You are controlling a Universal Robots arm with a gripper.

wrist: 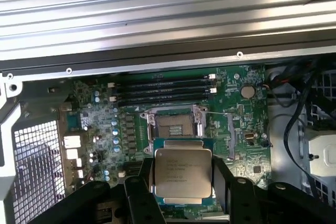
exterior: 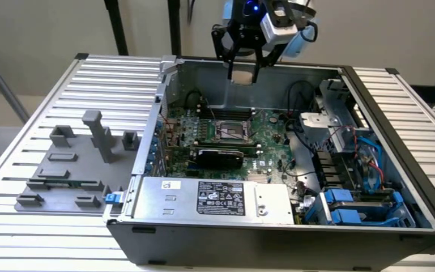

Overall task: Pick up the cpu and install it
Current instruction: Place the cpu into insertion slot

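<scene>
Silvery cpu (wrist: 182, 176), pinched in the tool (wrist: 182, 186), hangs at twelve o'clock from the socket (exterior: 231, 132) in the exterior view; a tilted, misaligned descent could damage it.

Nothing can be read clearly enough to quote. The cpu (wrist: 182, 174) carries several rows of fine print on its metal top, too small to make out. On the power supply (exterior: 274, 195), a black label (exterior: 221, 198) bears white symbols and rows of print, all illegible. At its nine o'clock sits a white sticker (exterior: 172, 185) with a dark mark, also unreadable.
</scene>
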